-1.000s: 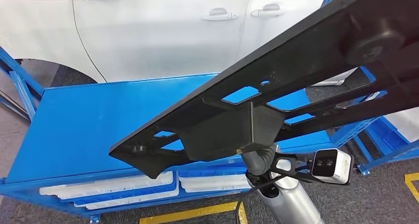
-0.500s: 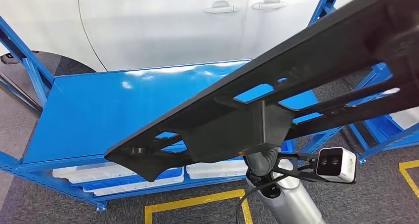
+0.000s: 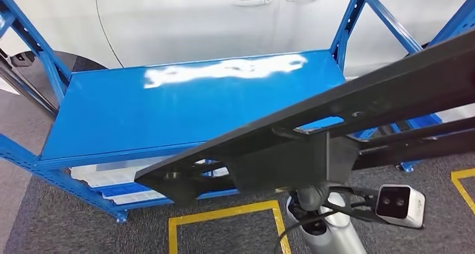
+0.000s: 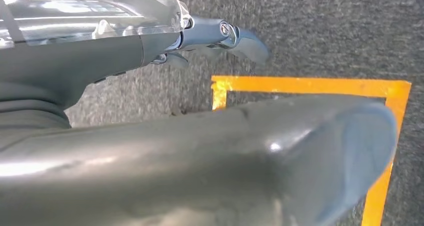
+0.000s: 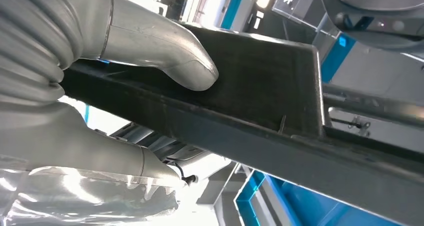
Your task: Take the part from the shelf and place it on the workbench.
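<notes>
Black plastic part (image 3: 313,130) hangs slanted in the air above the near edge of the blue worktop (image 3: 168,108), clamped in the right robot hand (image 5: 105,81). Left robot hand (image 4: 220,36) hangs over floor, fingers apart, holding nothing.

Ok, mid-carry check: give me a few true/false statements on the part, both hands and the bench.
1. The right hand holds the black part. True.
2. The part lies flat on the blue bench. False: it is carried above it.
3. The left hand holds a white tray. False: it holds nothing, over grey floor with yellow tape.
4. A white car stands behind the bench. True.
</notes>
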